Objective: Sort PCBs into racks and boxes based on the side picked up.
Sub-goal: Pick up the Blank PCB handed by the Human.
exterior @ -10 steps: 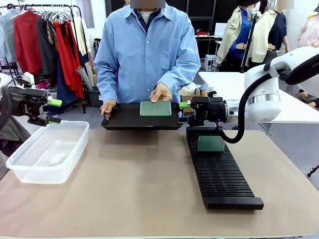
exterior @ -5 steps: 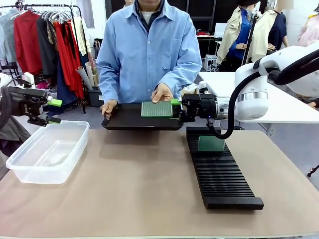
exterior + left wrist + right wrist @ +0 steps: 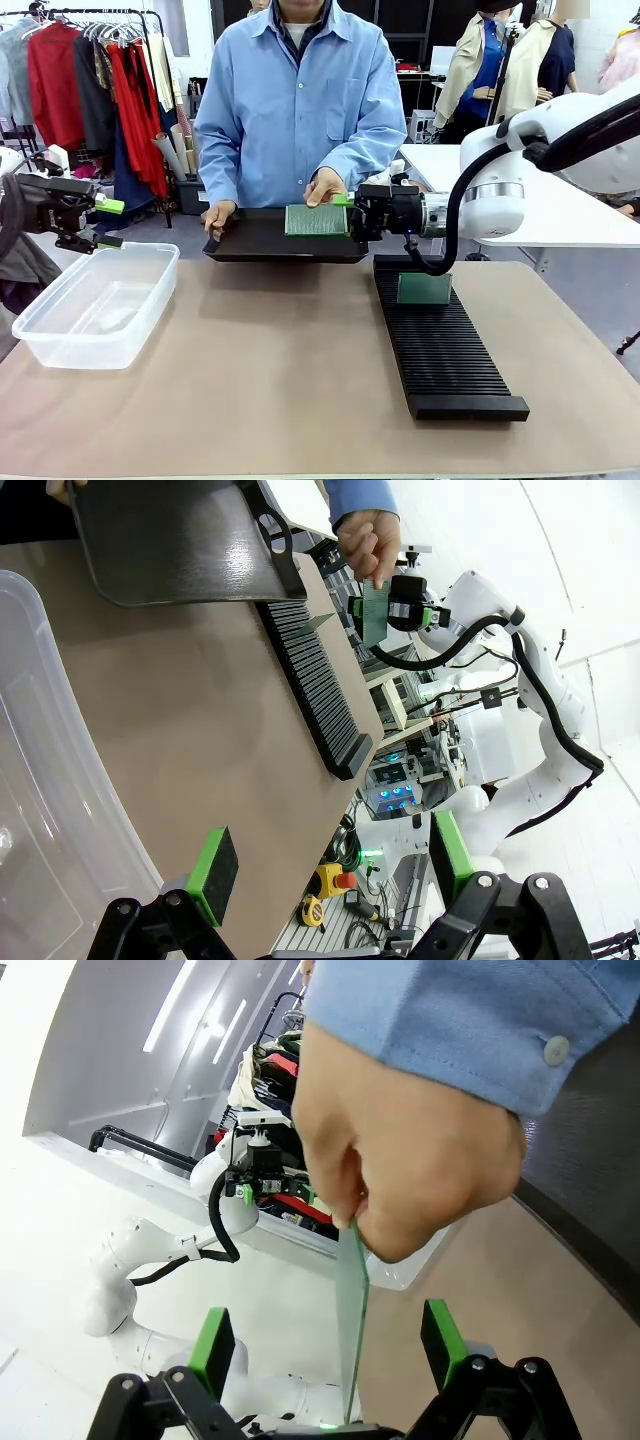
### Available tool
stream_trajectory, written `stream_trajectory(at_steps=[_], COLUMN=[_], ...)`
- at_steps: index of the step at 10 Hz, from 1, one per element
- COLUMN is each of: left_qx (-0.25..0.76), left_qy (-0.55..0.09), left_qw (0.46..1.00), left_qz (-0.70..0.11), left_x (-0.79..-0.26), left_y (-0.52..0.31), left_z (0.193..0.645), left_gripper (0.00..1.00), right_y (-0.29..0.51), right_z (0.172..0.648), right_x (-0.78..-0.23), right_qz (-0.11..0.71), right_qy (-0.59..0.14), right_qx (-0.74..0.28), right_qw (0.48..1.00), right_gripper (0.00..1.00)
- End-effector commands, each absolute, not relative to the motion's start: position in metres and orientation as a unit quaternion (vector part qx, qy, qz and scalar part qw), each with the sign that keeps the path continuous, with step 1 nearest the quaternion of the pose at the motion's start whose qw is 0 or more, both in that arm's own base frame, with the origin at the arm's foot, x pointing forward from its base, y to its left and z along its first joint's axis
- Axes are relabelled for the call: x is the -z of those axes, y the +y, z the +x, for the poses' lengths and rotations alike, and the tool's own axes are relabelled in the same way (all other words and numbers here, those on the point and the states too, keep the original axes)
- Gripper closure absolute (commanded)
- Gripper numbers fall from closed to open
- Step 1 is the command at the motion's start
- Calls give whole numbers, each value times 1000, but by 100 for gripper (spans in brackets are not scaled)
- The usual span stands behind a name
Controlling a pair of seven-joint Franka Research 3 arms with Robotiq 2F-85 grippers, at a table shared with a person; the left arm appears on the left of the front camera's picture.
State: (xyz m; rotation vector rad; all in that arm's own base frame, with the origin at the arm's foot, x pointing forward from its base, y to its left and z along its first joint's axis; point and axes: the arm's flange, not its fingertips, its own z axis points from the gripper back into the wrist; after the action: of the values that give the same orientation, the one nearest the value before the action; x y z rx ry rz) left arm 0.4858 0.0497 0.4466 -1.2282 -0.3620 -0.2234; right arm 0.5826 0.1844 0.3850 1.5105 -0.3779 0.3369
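The person's hand (image 3: 325,185) holds a light green PCB (image 3: 315,220) upright over a shallow black tray (image 3: 260,240). My right gripper (image 3: 346,215) is open, and its fingers straddle that PCB's right edge. In the right wrist view the PCB (image 3: 352,1300) stands edge-on between the green pads (image 3: 212,1350), apart from both. Another PCB (image 3: 424,288) stands in a far slot of the long black rack (image 3: 445,350). Above the far left corner of the clear box (image 3: 95,305), my left gripper (image 3: 108,222) is open with nothing between its fingers (image 3: 212,870).
The person stands at the far edge and holds the tray by its left handle (image 3: 215,215). The box (image 3: 40,780) sits at the table's left, the rack (image 3: 315,680) at the right. Bare brown tabletop (image 3: 270,370) lies between them.
My right arm has moved left along the far edge until its open fingers reached the PCB in the person's hand. The left arm has not moved.
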Motion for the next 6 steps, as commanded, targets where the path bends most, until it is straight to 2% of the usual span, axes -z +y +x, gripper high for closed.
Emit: stream_trajectory(at_steps=[1,2,3,6], left_qx=[98,98,98,98], left_qy=[-168,-168,-168,-168], left_qw=[797,797,797,797], left_qz=[-572,-572,-572,-572], left_x=[-449,-449,-449,-449], left_y=[49,49,49,49], left_z=[486,486,486,486], left_gripper=[0,0,0,0], right_y=[195,195,195,196], right_z=[593,593,594,596], right_x=[-385,-384,-384,-387], right_qz=[675,675,677,675], right_qy=[-179,-176,-177,-185], right_qx=[-141,-138,-137,-136], right_qw=[701,703,701,701], right_gripper=[0,0,8,55])
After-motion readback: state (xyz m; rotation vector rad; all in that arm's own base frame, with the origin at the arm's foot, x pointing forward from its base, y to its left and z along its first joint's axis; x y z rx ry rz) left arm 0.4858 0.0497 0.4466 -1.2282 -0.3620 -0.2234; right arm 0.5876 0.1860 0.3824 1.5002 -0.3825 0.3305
